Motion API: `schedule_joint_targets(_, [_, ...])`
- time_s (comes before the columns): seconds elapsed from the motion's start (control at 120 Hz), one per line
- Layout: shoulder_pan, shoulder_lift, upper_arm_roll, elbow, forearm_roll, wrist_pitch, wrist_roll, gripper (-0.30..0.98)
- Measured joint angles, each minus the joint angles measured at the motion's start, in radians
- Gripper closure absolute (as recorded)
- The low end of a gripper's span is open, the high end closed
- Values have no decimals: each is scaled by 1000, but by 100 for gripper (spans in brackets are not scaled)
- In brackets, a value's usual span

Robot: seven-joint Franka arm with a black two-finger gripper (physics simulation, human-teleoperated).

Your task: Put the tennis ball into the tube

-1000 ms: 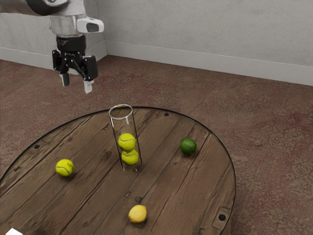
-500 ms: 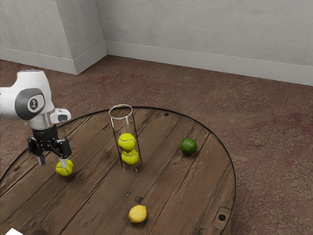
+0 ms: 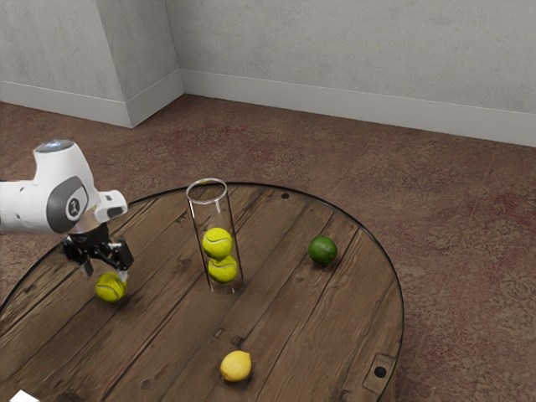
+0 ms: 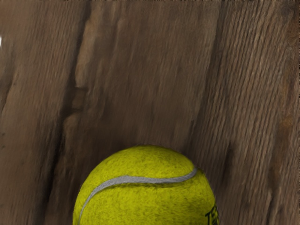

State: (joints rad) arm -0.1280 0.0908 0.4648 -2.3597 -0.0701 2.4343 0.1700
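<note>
Shifted since the earlier frame: the end effector (image 3: 105, 272), now more squarely above the loose tennis ball (image 3: 110, 287).
It is open, the tennis ball just beneath on the table (image 3: 167, 352); grasping looks next, with the tube (image 3: 213, 213) standing off to one side.

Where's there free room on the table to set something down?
The table is bare between the lemon and the green fruit, and between that fruit and the tube. It's crowded where the gripper hangs over the loose tennis ball.
</note>
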Motion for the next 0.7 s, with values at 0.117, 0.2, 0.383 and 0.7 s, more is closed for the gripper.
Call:
schedule_joint_targets(0.117, [7, 33, 0, 0, -18, 24, 14, 2])
schedule_joint_targets(0.2, [8, 61, 0, 1, -47, 44, 27, 2])
schedule_joint_targets(0.383, [4, 88, 0, 0, -86, 78, 53, 2])
schedule_joint_targets(0.7, [-4, 98, -1, -22, -104, 91, 82, 2])
